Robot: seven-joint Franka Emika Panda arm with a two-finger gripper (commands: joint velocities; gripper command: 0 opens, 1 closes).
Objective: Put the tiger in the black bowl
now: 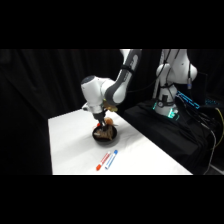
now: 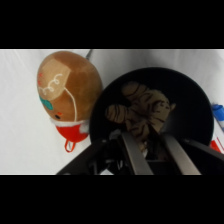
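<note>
We find the tiger (image 2: pixel 140 112) lying inside the black bowl (image 2: pixel 195 100) with the jaws apart on either side of its lower end, and judge a careless lift could snag it out.

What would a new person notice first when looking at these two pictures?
Probably the striped tiger, which lies inside the black bowl near the middle of the white table, with the gripper directly above it, one finger on each side of the toy. Next, in the wrist view, a brown egg-shaped toy with a red base rests against the bowl's outer side. A red marker and a blue marker lie side by side nearer the table's front edge.
</note>
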